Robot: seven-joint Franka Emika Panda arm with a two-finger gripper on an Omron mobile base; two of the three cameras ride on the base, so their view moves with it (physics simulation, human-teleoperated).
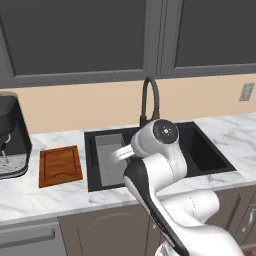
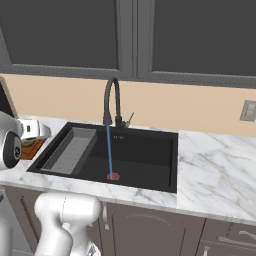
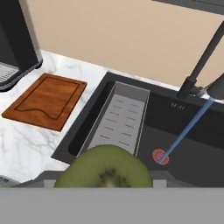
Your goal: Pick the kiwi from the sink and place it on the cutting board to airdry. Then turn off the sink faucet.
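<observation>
So the claw point(image 3: 105, 186) is pinching the kiwi point(image 3: 104, 168), which bulges up at the bottom of the hand view, lifted above the sink's point(image 3: 192, 148) near-left corner. I'd call the pick done.

What's left: the kiwi isn't on the cutting board point(image 3: 46, 100) yet, which lies bare on the bench point(image 3: 26, 140) just left of the sink, and the sink faucet point(image 3: 199, 65) is running, a blue stream hitting the red drain point(image 3: 159, 156) (so both the drop-off and the shutoff are pending).

Hard to make out: the fingertips are tucked behind the fruit, so the actual contact isn't visible. In the left base view the arm covers the middle of the sink, and the faucet handle is tiny in the right base view.
</observation>
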